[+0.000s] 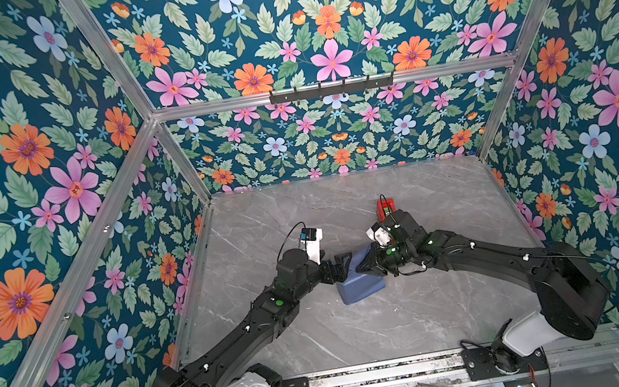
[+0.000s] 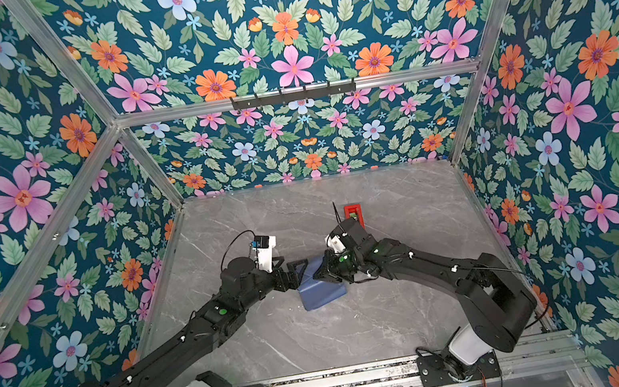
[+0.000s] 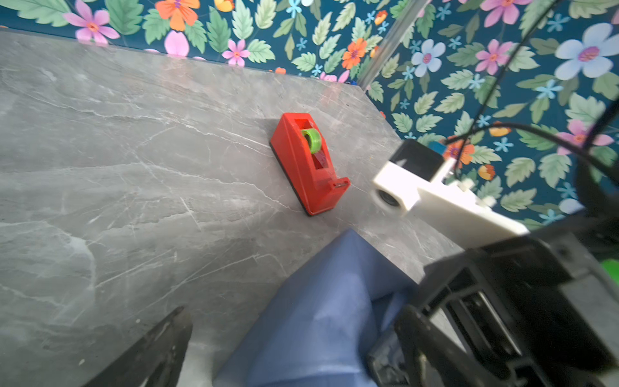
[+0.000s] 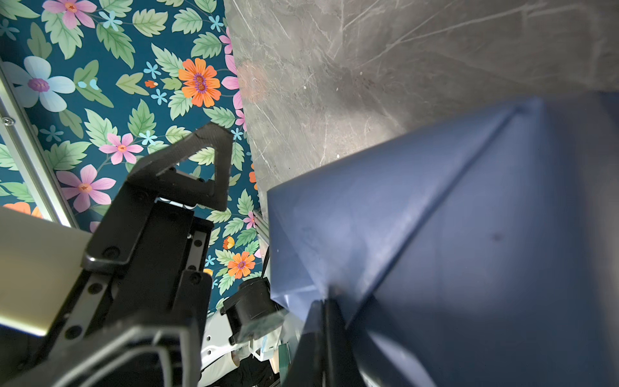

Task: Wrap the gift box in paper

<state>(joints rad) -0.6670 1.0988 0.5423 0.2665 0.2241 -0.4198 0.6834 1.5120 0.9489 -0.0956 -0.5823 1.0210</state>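
Note:
The paper is folded into a slate-blue parcel at mid table. The gift box is hidden inside it. My left gripper is open at the parcel's left end. In the left wrist view the paper lies between the spread fingers of that gripper. My right gripper comes in from the right. In the right wrist view it is shut, with its tips pinching a raised fold of the paper.
A red tape dispenser with a green roll stands behind the parcel, close to the right wrist. The grey marble table is boxed in by flowered walls. A metal rail runs along the front.

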